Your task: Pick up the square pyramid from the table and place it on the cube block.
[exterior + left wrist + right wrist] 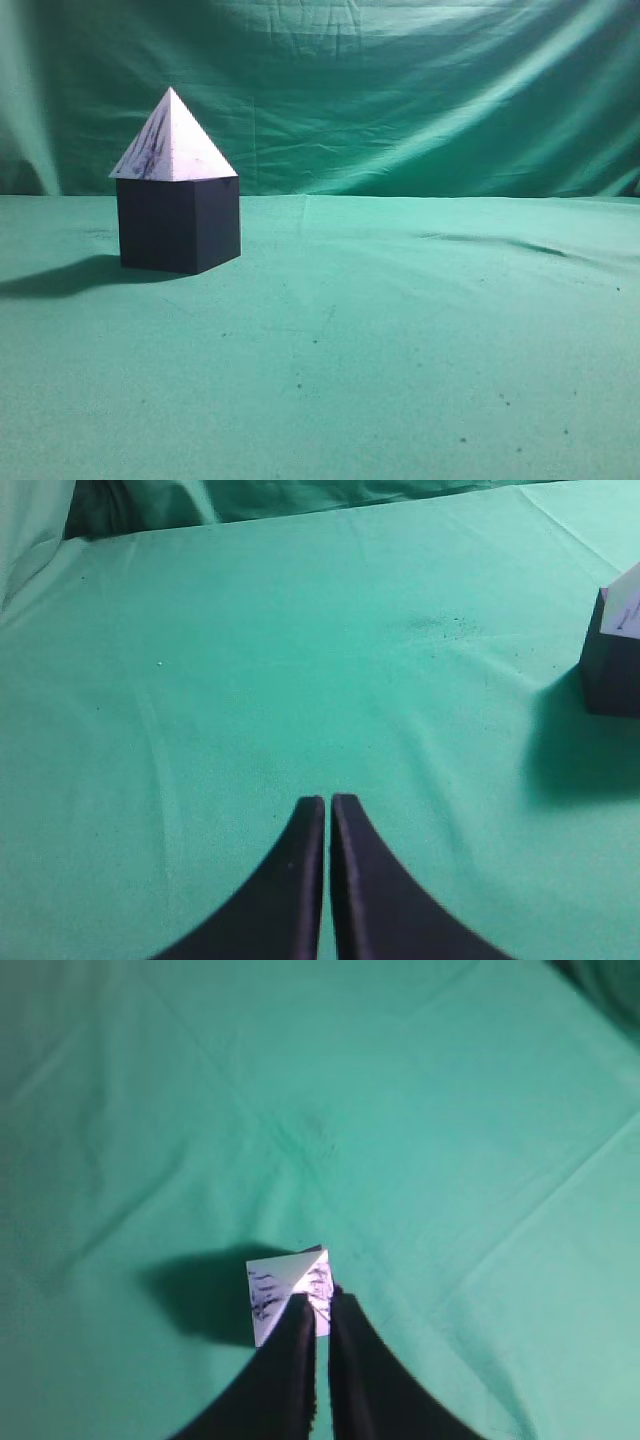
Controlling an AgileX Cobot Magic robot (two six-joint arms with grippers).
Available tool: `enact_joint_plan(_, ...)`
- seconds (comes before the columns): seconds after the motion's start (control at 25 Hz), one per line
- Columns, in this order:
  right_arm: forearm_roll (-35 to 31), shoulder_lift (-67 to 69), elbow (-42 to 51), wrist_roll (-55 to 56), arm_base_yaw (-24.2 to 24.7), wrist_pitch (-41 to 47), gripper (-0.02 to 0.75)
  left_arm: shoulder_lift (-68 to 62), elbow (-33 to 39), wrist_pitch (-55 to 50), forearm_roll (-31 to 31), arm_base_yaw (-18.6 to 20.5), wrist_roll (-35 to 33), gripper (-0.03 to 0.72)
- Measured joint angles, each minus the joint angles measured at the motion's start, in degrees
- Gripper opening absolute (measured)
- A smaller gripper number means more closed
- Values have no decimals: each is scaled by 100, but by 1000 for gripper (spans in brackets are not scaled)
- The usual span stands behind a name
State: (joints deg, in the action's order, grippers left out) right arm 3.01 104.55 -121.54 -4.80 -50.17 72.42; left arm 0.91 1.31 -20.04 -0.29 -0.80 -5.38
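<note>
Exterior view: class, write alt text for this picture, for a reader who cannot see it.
A pale square pyramid with dark streaks on one face sits squarely on top of a very dark cube block, left of centre on a green cloth table. A wrinkled green backdrop hangs behind; no robot arm is in view.

**One stack blocks the way, open cloth elsewhere**

Ahead of the left hand [327, 805] the green counter [300, 660] lies bare up to the backdrop; the only obstacle stands far to its right, the dark cube block [610, 675] with the square pyramid [627, 605] on top. Below the right hand [322, 1305] that same pyramid [285, 1285] sits directly under the fingertips, with open cloth on every side of it
</note>
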Motion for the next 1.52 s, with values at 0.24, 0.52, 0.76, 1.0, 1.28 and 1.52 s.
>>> enact_joint_plan(0.24,115,-1415,936,151,0,0,0,0,0,0,0,0,0,0)
enact_joint_plan(0.52,203,-3309,3437,451,0,-865,0,0,0,0,0,0,0,0)
enact_joint_plan(0.76,-259,-4680,5413,506,0,-2507,0,0,0,0,0,0,0,0)
enact_joint_plan(1.0,-354,-5545,6293,486,0,-2927,0,0,0,0,0,0,0,0)
enact_joint_plan(1.28,97,-6370,6782,442,0,-2982,0,0,0,0,0,0,0,0)
enact_joint_plan(1.52,277,-7223,7463,608,890,-3597,0,0,0,0,0,0,0,0)
